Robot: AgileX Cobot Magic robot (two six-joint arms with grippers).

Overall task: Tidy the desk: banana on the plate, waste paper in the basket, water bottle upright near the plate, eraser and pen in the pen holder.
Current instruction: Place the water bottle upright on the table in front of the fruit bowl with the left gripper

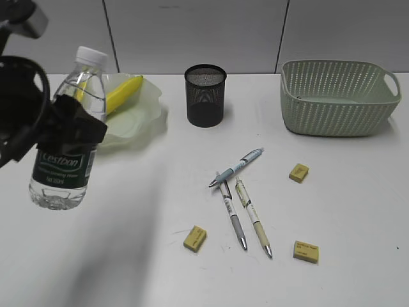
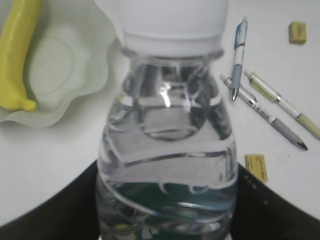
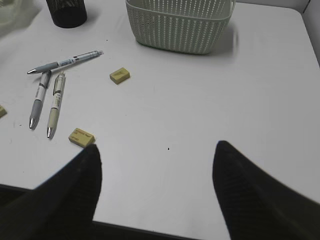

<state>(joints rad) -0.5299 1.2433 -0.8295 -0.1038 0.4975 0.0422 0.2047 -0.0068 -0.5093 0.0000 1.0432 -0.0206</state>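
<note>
Holding the water bottle [image 1: 64,150] in the left gripper [image 1: 67,125], jaws clamped around its middle just above the green label; bottle hangs clear of the table [image 1: 128,256], roughly upright with a slight tilt, white cap on top. Right gripper [image 3: 155,165] wide open, nothing between its fingers [image 3: 70,195], hovering over bare table on the right side

Plate [image 1: 140,118] sits just behind the bottle at back left, banana [image 1: 124,93] lying in it. Pen holder [image 1: 205,94] stands upright at back centre, well apart from the plate; can't tell if anything is inside. Basket [image 1: 339,99] at back right, looks empty from the slanted view

Three pens [image 1: 239,204] lie in a loose cluster mid-table, tips of two crossing or touching near the top. Three yellow erasers [image 1: 195,238] are scattered around them: one front left of the pens, one front right, one to the right below the basket
</note>
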